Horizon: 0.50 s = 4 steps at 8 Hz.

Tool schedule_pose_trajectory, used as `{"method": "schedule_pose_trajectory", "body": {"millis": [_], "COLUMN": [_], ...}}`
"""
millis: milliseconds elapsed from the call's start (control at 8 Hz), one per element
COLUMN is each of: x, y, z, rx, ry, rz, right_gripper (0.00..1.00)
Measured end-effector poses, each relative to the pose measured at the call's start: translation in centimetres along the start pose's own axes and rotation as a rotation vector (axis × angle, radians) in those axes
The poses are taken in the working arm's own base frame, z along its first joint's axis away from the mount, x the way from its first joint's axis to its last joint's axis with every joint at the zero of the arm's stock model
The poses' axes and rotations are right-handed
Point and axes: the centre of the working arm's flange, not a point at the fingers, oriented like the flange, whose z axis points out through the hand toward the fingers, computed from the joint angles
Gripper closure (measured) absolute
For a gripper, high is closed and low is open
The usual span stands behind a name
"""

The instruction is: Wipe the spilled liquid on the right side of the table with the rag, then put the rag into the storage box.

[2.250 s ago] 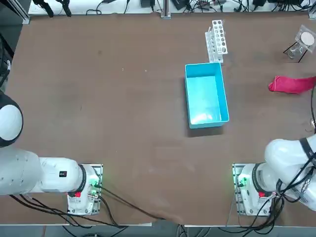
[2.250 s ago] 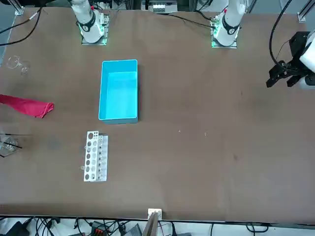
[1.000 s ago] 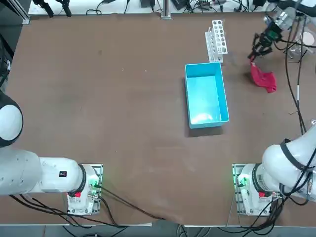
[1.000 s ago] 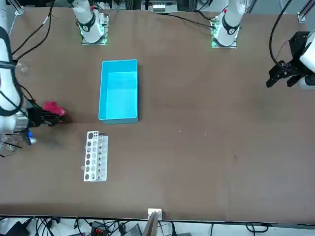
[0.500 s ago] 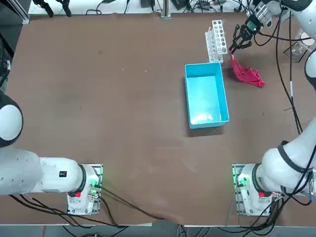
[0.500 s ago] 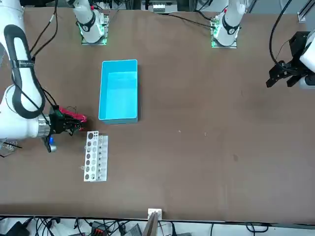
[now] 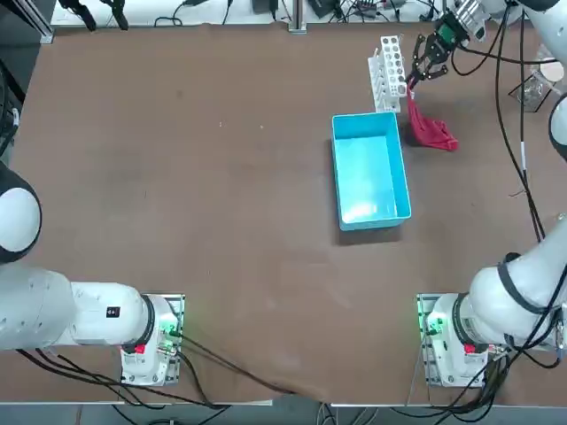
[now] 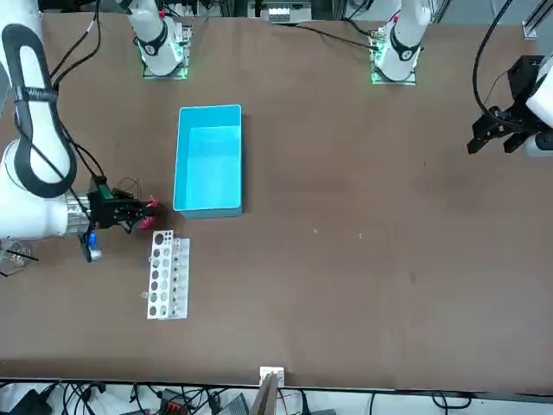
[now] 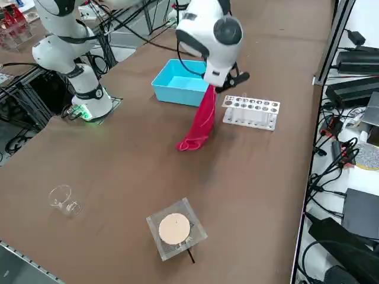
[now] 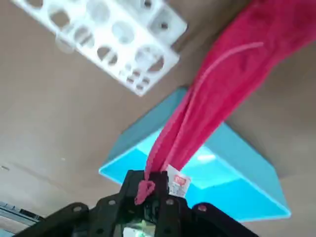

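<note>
My right gripper [image 7: 423, 60] hangs above the table [image 7: 221, 177] at the far right, beside the white rack, shut on the top end of the magenta-red rag [image 7: 427, 129]. The rag [image 9: 201, 121] dangles in a long strip from the gripper [image 9: 224, 81], its lower end close to the tabletop just right of the light blue storage box [image 7: 370, 168]. In the wrist view the rag [image 10: 222, 94] runs out from the shut gripper [image 10: 148, 190] over the box [image 10: 207, 170]. I cannot make out the spilled liquid on the brown surface.
A narrow white rack [image 7: 390, 66] with round holes stands just beyond the box, next to the gripper. At the table's right end sit a small glass [image 9: 62, 198] and a square clear dish with a tan disc [image 9: 174, 229]. Cables trail along the far edge.
My right arm came in from the table's right edge, took up the rag and carried it left; it now hangs beside the rack and box.
</note>
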Motion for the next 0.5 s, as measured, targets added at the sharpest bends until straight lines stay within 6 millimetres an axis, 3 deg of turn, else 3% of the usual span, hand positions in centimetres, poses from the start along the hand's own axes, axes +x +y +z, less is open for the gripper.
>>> {"method": "schedule_pose_trajectory", "body": {"millis": [250,500], "x": [-2.4,-4.6], "y": [-0.1,1.0], "z": [-0.6,-3.1], "rx": [-0.051,-0.1], "ry": [-0.048,-0.099], "rz": [0.005,-0.002], "right_gripper": [0.98,0.98]}}
